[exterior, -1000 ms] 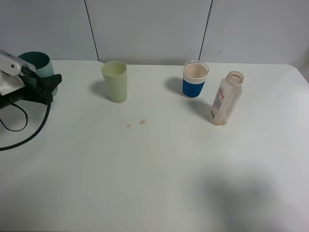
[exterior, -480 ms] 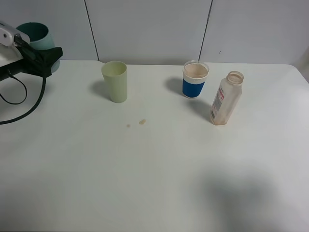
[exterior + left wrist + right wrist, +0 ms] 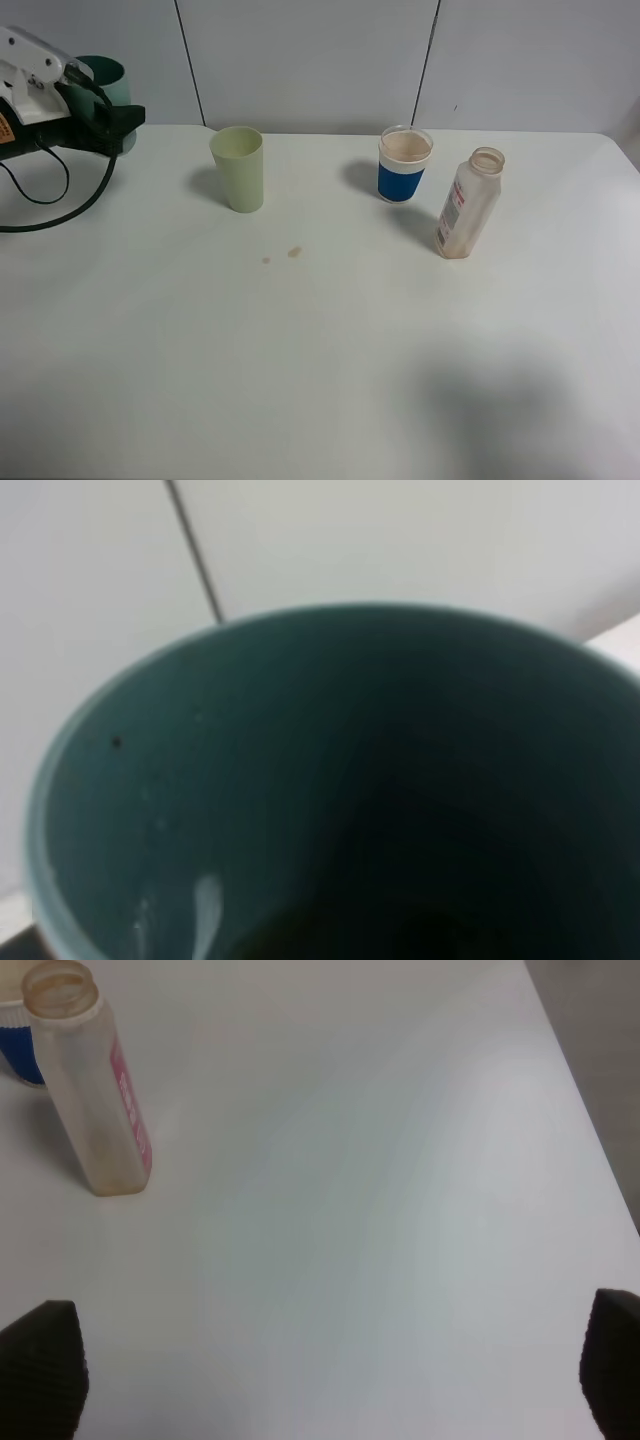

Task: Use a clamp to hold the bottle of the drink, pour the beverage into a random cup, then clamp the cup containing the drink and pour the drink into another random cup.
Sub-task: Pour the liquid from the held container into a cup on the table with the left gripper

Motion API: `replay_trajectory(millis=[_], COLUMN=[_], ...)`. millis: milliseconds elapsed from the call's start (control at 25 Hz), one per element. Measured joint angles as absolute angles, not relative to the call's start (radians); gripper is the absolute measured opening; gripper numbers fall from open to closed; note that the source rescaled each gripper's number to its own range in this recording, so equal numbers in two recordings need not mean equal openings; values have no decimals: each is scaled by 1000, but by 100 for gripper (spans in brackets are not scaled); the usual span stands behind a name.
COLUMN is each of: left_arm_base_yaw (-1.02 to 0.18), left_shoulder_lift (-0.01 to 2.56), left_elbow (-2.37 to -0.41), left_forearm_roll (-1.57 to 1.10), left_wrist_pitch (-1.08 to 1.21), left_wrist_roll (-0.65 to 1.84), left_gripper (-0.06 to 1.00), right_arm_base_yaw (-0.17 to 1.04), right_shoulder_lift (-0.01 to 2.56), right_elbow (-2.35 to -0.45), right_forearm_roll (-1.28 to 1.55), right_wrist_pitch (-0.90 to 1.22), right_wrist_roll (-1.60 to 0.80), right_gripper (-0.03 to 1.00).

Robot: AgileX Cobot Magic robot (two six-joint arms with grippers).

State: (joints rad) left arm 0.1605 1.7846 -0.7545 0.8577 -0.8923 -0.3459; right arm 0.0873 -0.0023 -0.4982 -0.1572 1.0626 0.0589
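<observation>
My left gripper [image 3: 113,119] is shut on a teal cup [image 3: 108,80] and holds it off the table at the far left; the cup's inside [image 3: 300,780] fills the left wrist view. A light green cup [image 3: 238,168] stands to its right. A blue cup [image 3: 404,165] with a beige drink in it stands right of centre. The open, nearly empty bottle [image 3: 468,203] stands beside it and also shows in the right wrist view [image 3: 95,1090]. My right gripper [image 3: 325,1360] is open and empty over bare table, away from the bottle, and is out of the exterior high view.
Two small brown drips [image 3: 294,252] lie on the white table [image 3: 320,380] in front of the green cup. A black cable [image 3: 60,210] hangs from the left arm. The table's right edge [image 3: 590,1130] runs close to my right gripper.
My left gripper has lifted the teal cup off the table and moved it up and slightly right. The other cups and the bottle have not moved.
</observation>
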Motion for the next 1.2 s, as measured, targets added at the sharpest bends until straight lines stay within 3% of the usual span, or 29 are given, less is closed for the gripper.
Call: replay_trajectory(millis=[1200], left_arm_base_yaw=[-66], left_shoulder_lift=[1785], left_elbow=[-911], left_forearm_roll=[837], left_wrist_pitch=[-398], left_wrist_roll=[-366], left_gripper=[1], right_arm_base_yaw=[87], right_shoulder_lift=[-2], right_elbow=[-498], right_forearm_roll=[-157], right_wrist_pitch=[1063], right_wrist_roll=[59], right_gripper=[100])
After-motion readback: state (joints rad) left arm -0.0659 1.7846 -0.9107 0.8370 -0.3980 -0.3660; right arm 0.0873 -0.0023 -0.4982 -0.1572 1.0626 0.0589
